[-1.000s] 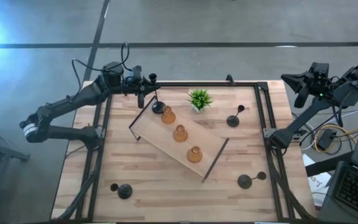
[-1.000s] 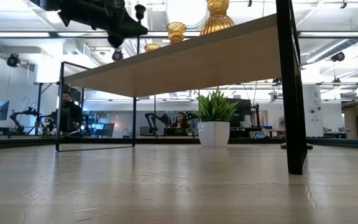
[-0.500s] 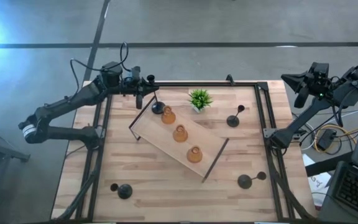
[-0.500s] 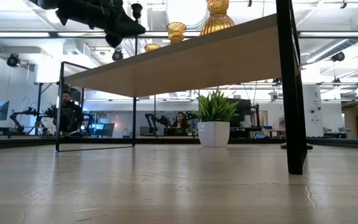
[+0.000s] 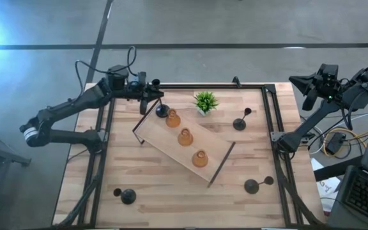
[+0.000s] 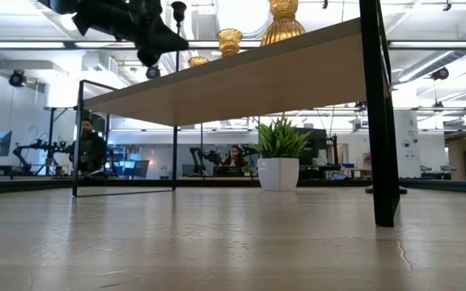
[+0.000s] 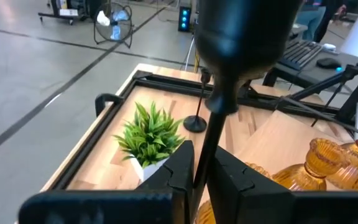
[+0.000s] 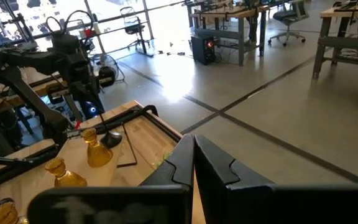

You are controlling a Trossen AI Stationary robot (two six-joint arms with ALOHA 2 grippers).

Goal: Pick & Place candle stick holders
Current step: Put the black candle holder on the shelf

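Note:
My left gripper (image 5: 149, 96) is at the tray's far left end, shut on a black candle stick holder (image 5: 161, 110). The holder's cup (image 6: 176, 10) stands above the fingers, and its base shows over the light wooden tray (image 5: 171, 150). Three amber holders (image 5: 172, 118) (image 5: 184, 137) (image 5: 200, 158) stand in a row on the tray. Three more black holders are on the table, at the far right (image 5: 240, 122), the near right (image 5: 252, 186) and the near left (image 5: 127, 196). My right gripper (image 8: 194, 155) is shut and empty, raised beyond the table's far right corner. My left gripper pinches the black holder's thin stem (image 7: 205, 155) between its two fingers, below the cup (image 7: 247, 37). The fingers come about level from the table's left and lie across the stem. The holder stands roughly upright. I cannot tell whether its base rests on the tray.
A small green potted plant (image 5: 205, 101) stands just beyond the tray's far side, close to the held holder. A dark metal frame (image 5: 270, 115) runs along the table's edges. The tray lies slantwise across the table's middle on dark handle legs (image 6: 379, 113).

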